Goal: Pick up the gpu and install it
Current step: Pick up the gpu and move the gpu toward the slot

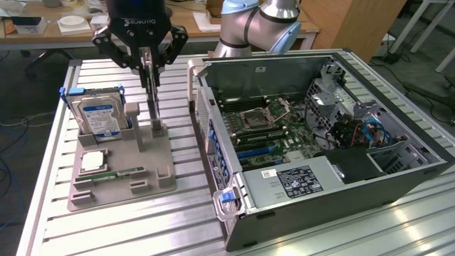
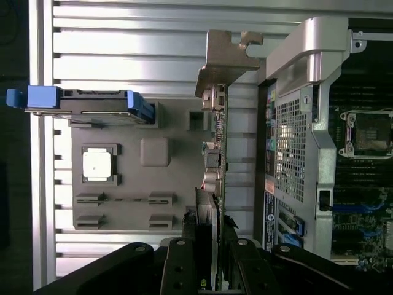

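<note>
Black gpu, edge-on and upright at the grey holder tray: your gripper is clamped on its upper part. Grasp looks made. Seating it in the open computer case is still left to you.

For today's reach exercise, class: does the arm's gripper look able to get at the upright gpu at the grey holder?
Very likely yes: the gripper is closed on the gpu from above, and the hard drive stands apart beside it, leaving the way free.
</note>
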Controlling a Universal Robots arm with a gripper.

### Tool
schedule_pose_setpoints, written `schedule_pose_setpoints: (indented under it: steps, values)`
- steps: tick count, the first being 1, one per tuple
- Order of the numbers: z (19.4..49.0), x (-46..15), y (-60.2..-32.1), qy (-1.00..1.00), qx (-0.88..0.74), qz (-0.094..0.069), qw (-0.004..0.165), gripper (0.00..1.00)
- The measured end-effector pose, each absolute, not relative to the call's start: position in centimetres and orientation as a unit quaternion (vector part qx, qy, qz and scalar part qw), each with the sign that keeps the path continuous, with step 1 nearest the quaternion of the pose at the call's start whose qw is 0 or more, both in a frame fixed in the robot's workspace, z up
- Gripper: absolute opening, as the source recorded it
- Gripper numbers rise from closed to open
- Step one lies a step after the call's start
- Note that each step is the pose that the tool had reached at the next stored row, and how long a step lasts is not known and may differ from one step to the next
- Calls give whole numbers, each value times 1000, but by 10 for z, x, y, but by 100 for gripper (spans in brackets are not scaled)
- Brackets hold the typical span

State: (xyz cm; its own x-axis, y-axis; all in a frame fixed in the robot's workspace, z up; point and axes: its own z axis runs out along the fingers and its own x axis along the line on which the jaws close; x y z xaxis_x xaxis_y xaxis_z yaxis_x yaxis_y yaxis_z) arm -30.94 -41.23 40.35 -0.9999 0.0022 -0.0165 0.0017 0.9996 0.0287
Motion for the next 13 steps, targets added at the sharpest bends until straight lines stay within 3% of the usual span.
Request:
schedule_pose_setpoints:
  steps: [13]
  values:
    - [410,-309,-412,1000,1,11,10,26]
